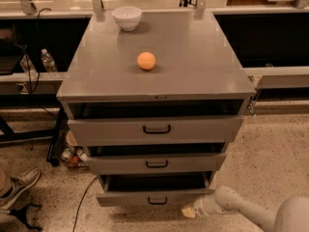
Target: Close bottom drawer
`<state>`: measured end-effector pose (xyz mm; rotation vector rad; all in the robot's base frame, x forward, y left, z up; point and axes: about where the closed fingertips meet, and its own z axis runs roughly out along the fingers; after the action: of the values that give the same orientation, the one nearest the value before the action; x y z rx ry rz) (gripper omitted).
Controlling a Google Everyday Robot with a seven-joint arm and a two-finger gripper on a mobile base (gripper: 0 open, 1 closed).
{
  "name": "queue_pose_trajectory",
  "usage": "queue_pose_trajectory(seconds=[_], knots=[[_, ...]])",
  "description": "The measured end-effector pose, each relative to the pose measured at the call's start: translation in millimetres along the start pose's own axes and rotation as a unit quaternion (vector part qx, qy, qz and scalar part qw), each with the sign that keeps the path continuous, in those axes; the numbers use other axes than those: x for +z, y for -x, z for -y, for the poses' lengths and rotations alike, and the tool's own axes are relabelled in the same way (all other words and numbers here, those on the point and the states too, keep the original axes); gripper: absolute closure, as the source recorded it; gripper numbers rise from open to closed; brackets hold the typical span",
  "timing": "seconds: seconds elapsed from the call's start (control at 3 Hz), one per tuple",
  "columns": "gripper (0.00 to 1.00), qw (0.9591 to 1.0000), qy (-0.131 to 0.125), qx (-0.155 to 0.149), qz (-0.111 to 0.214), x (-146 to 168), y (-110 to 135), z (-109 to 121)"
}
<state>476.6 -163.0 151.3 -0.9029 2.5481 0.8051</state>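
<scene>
The bottom drawer [154, 197] is the lowest and narrowest grey drawer of the grey cabinet [120, 88], with a small black bar handle [157, 200]. It stands a little way out, with a dark gap above its front panel. My gripper [189, 210] is at the end of a white arm coming in from the lower right. Its tip is at the right end of the drawer's front panel, low near the floor.
The top drawer [155, 128] and the middle drawer [156, 164] also stand slightly out. A white bowl [127, 17] and an orange ball [146, 60] sit on the cabinet top. A shoe [18, 187] and cables are on the floor at the left, and bottles stand on a ledge above it.
</scene>
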Motion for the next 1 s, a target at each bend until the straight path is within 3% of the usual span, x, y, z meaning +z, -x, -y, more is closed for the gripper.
queue_pose_trajectory(seconds=[0.33,1.0], knots=[[1.00,0.9980,-0.028,-0.028,0.048,11,38,27],[1.00,0.9956,-0.042,-0.042,0.073,13,54,39]])
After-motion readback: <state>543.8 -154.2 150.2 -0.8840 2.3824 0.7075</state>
